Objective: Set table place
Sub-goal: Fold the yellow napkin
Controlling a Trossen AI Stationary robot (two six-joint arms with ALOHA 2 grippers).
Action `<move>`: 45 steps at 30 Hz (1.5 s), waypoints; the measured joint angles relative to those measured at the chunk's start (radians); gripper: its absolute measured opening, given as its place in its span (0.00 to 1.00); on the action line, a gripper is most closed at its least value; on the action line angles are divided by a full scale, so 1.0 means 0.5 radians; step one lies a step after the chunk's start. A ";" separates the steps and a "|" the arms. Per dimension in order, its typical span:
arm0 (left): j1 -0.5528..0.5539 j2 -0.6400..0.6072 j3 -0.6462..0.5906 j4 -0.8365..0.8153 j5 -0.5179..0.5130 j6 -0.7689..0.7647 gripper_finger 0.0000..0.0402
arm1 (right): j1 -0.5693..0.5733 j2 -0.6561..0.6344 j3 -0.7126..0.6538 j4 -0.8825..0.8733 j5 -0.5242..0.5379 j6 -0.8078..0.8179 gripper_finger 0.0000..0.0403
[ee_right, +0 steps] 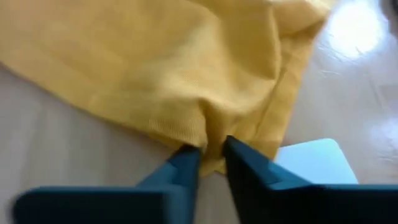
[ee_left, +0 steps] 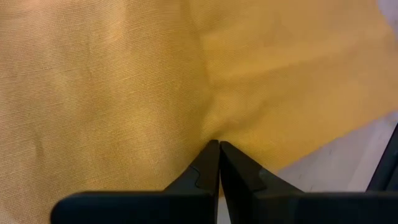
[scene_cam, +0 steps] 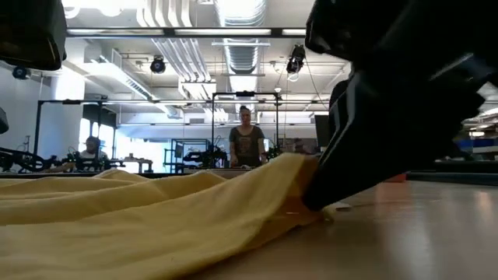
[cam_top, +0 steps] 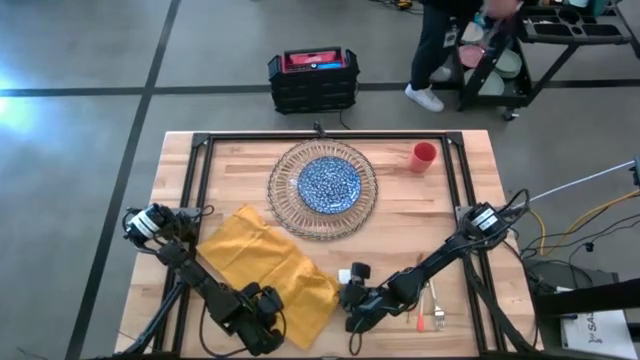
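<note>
Yellow napkin (cam_top: 265, 265) spread near counter's (cam_top: 400, 215) front edge, pinched by left gripper (ee_left: 217, 149) clamped on its cloth and right gripper (ee_right: 210, 149) clamped on its corner.

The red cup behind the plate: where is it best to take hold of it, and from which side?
Probably grip the red cup across its side wall, coming from the right arm's side: it stands upright, apart from the glass charger, with bare table around it.
</note>
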 joint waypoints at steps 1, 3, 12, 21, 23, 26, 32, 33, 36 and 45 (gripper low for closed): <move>0.000 0.000 0.000 0.001 0.000 0.000 0.00 | -0.009 0.000 -0.001 -0.006 0.013 0.000 0.07; 0.000 0.000 0.000 0.001 0.000 0.000 0.00 | -0.019 -0.007 0.002 -0.031 0.098 0.015 0.02; 0.000 0.002 0.000 0.025 0.004 0.003 0.00 | 0.038 -0.034 0.378 -1.039 0.646 0.245 0.00; -0.002 0.003 -0.002 0.061 -0.033 0.007 0.00 | 0.044 0.026 0.392 -1.020 0.084 0.117 0.00; -0.002 0.003 -0.002 0.062 -0.034 0.007 0.00 | 0.025 0.088 0.392 -0.975 -0.081 0.120 0.00; -0.003 0.004 -0.002 0.084 -0.043 0.006 0.00 | 0.030 0.119 0.401 -0.961 -0.093 0.128 0.02; -0.004 0.005 -0.002 0.115 -0.048 0.007 0.00 | 0.123 0.038 0.393 -1.098 -0.084 0.167 0.22; 0.001 0.004 -0.002 0.120 -0.049 0.007 0.00 | 0.145 -0.003 0.393 -1.163 -0.059 0.214 0.26; 0.008 0.006 -0.002 0.146 -0.095 0.007 0.00 | 0.195 -0.161 0.394 -1.500 0.102 0.401 0.40; 0.257 0.021 -0.003 0.457 -0.377 0.128 0.00 | 0.177 -0.395 0.393 -1.112 0.359 0.262 0.50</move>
